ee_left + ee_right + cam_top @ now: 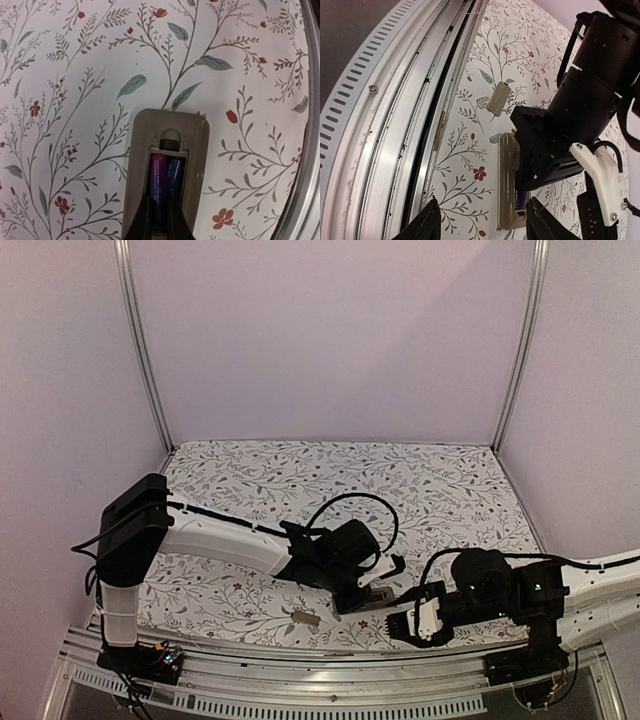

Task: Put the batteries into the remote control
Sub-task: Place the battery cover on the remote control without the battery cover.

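Observation:
The remote control (165, 150) lies back up on the flowered cloth, its tan-grey battery recess uncovered. Two batteries sit side by side in the recess, one magenta-purple (158, 175) and one dark blue (175, 176). My left gripper (160, 201) is shut, its tips down on the near ends of the batteries. In the top view the left gripper (352, 602) stands over the remote control (378, 593). My right gripper (482, 222) is open just short of the remote control (509, 185), with nothing between its fingers. The left gripper's black body hides much of the recess there.
The small tan-grey cover piece (498, 98) lies loose on the cloth beyond the remote, seen as the cover piece (305, 617) left of the grippers from above. The metal rail (395, 125) of the table's near edge runs close beside the right gripper.

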### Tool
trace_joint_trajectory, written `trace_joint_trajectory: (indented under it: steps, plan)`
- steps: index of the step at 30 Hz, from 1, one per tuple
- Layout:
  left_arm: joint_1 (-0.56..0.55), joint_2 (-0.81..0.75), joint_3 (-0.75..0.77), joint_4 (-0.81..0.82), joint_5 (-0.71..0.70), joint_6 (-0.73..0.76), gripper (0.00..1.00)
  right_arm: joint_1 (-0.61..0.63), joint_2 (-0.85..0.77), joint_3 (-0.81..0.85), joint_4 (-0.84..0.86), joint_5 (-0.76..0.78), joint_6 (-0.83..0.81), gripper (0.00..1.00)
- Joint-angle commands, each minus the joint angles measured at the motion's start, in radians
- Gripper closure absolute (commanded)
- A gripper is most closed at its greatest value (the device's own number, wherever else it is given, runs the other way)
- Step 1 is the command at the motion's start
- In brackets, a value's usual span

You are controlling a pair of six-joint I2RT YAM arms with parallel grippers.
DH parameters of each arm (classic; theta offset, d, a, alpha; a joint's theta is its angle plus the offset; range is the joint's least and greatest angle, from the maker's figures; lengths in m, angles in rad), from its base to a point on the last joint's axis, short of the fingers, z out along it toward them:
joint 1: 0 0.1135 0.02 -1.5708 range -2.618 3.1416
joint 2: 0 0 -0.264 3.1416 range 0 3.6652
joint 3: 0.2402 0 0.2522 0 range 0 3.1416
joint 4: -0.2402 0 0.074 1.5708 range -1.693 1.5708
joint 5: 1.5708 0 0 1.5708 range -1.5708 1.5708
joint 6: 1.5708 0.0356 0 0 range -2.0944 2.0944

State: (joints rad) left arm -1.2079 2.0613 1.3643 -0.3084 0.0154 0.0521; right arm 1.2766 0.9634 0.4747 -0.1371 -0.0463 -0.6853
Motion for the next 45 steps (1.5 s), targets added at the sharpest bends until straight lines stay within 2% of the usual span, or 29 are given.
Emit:
trace_joint_trajectory:
  steps: [1, 5, 9, 12, 23, 27, 45]
  plan:
    - [0.002, 0.072, -0.092, 0.008, 0.099, 0.005, 1.0, 0.008, 0.074, -0.074, 0.048, 0.039, -0.056, 0.43]
    - [0.021, 0.059, -0.133, 0.05, 0.136, 0.017, 1.0, 0.007, 0.18, -0.114, 0.213, 0.159, -0.146, 0.37]
    - [0.03, 0.061, -0.148, 0.067, 0.159, 0.033, 1.0, -0.004, 0.317, -0.096, 0.26, 0.226, -0.175, 0.37]
    - [0.033, 0.059, -0.152, 0.078, 0.172, 0.041, 1.0, -0.027, 0.374, -0.077, 0.289, 0.207, -0.143, 0.42]
    - [0.054, 0.057, -0.152, 0.081, 0.203, 0.063, 1.0, -0.134, 0.406, -0.096, 0.429, 0.151, -0.12, 0.39]
    - [0.06, 0.056, -0.152, 0.08, 0.205, 0.06, 1.0, -0.164, 0.435, -0.085, 0.441, 0.114, -0.125, 0.47]
    - [0.072, 0.062, -0.146, 0.097, 0.256, 0.072, 1.0, -0.177, 0.56, -0.016, 0.45, 0.111, -0.09, 0.54]
